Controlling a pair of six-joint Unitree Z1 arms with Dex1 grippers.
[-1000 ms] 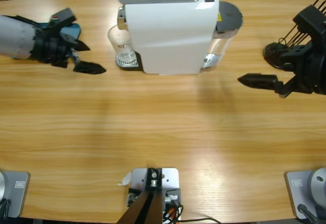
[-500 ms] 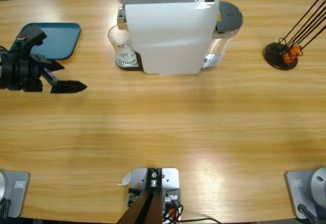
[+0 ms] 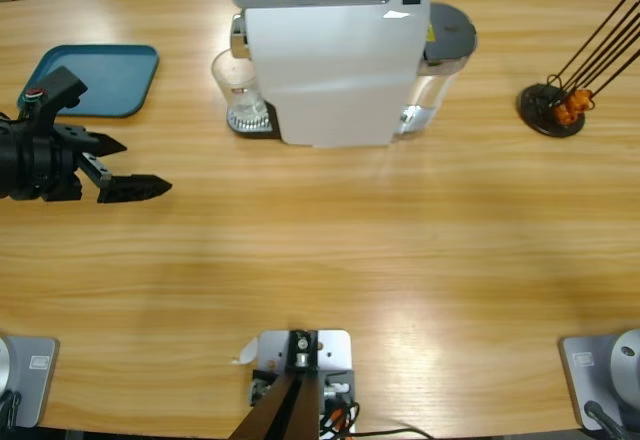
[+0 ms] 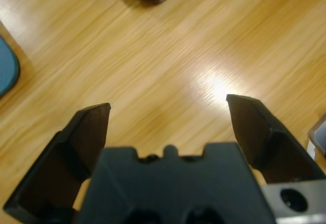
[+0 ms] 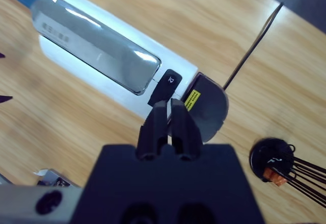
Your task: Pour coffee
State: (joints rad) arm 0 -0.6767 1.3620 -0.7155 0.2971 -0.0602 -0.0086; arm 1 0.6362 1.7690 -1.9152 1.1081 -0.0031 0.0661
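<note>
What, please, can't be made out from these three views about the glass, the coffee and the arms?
- Glass, high view: the white coffee machine overhangs one side, so any coffee inside cannot be told.
- Left gripper, high view: its arm is cut off by the picture's edge.
- Right gripper: outside the high view; only its wrist view shows it.

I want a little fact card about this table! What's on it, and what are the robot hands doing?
Machine: white coffee maker, back middle of the wooden table
Glass: clear glass, on the drip tray at the machine's left side
Tray: blue tray, far left
Stick holder: black base with dark sticks, far right
Left hand: open, over bare wood, holding nothing
Right hand: shut, holding nothing, high above the machine, not seen from overhead
</note>
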